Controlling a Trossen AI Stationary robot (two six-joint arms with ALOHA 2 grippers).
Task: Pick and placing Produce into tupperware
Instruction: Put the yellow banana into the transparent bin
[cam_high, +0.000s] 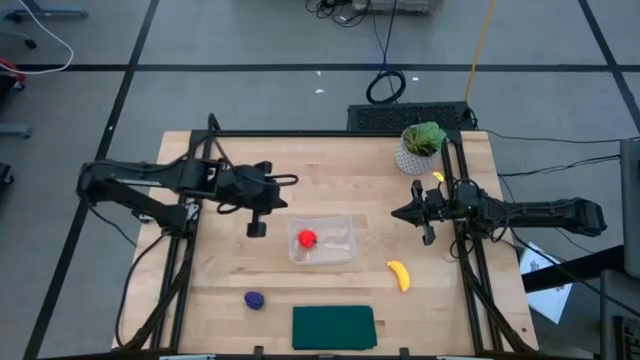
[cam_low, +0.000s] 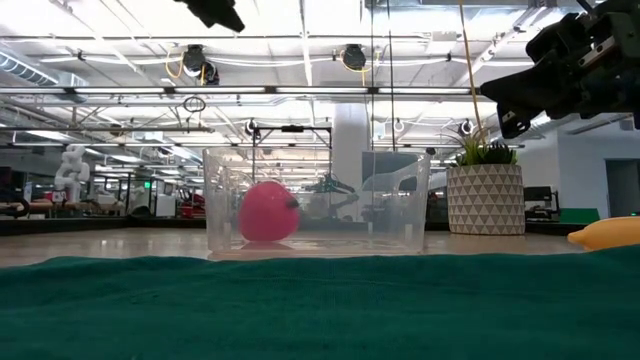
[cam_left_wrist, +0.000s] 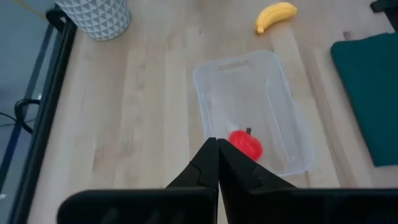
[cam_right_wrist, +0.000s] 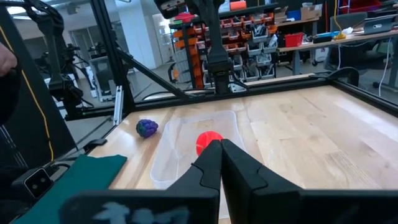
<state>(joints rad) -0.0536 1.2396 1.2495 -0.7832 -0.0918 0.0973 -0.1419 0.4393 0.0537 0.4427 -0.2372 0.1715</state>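
Overhead view: tupperware (cam_high: 335, 255) at table centre, clear and round-cornered, holding the red round piece (cam_high: 307, 238) near its left end. Banana (cam_high: 399, 275) lies on bare wood right of the tub; purple lump (cam_high: 254, 299) lies toward the front left, near the dark green mat (cam_high: 333, 327). Left gripper (cam_high: 257, 229) hangs just left of the tub; right gripper (cam_high: 428, 233) waits right of it, near the potted plant (cam_high: 419, 148). Judged stage: one of three pieces stowed, two outstanding, neither arm carrying anything.

Low view: red piece (cam_low: 267, 212) rests on the tub floor, seen through the clear wall (cam_low: 400, 200). Banana tip (cam_low: 605, 233) shows at the right edge. Both arms are raised off the table.

Left wrist view: fingers (cam_left_wrist: 208, 168) pressed together, nothing between them. Tub (cam_left_wrist: 286, 106) lies ahead, red piece (cam_left_wrist: 245, 144) with a dark stem at its near end, banana (cam_left_wrist: 275, 15) beyond.

Right wrist view: fingers (cam_right_wrist: 211, 165) likewise clenched and empty. Purple lump (cam_right_wrist: 147, 127), knobbly, sits beside the tub (cam_right_wrist: 171, 149).

Next move, as judged: a gripper must spread its fingers, descend over the banana or the lump, and close across the narrow width.
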